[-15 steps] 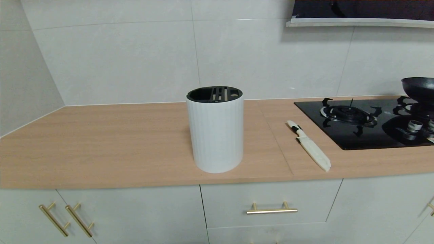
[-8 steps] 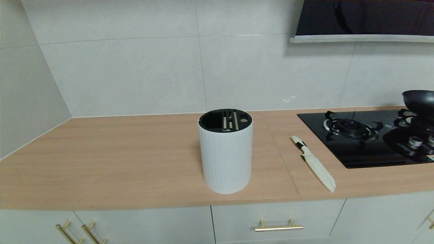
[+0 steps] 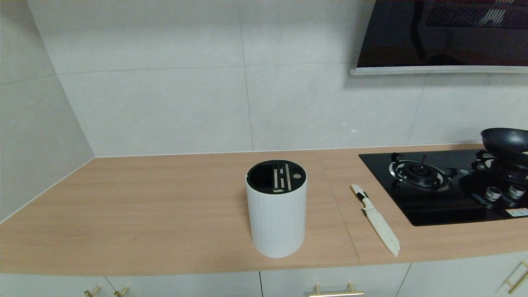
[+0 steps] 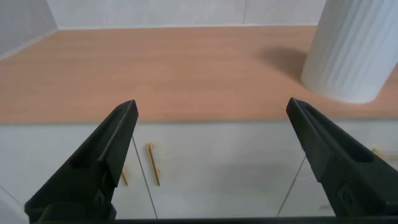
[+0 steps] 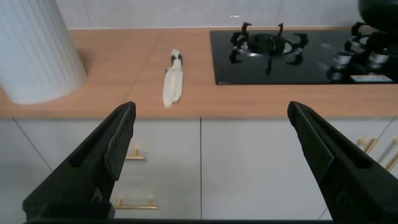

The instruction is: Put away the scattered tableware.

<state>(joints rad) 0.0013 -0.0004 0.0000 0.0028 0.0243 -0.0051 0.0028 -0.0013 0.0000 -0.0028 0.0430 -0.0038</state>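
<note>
A white ribbed cylindrical holder (image 3: 276, 208) with a black slotted top stands near the front edge of the wooden counter (image 3: 156, 206). A white knife with a black band on its handle (image 3: 374, 218) lies flat on the counter between the holder and the hob. My left gripper (image 4: 211, 118) is open, held in front of the cabinet fronts below counter level, with the holder (image 4: 354, 50) off to one side. My right gripper (image 5: 211, 118) is open too, in front of the cabinets, facing the knife (image 5: 172, 82) and the holder (image 5: 37, 53).
A black gas hob (image 3: 445, 185) sits at the counter's right, with a dark pan (image 3: 505, 142) on its far burner. A range hood (image 3: 441, 37) hangs above. Drawers with brass handles (image 5: 134, 155) lie below the counter. Tiled walls close the back and left.
The head camera has risen: counter, holder and knife sit lower in the picture, more wall and hood show, and the drawer fronts have nearly left the bottom edge. The objects themselves kept their places.
</note>
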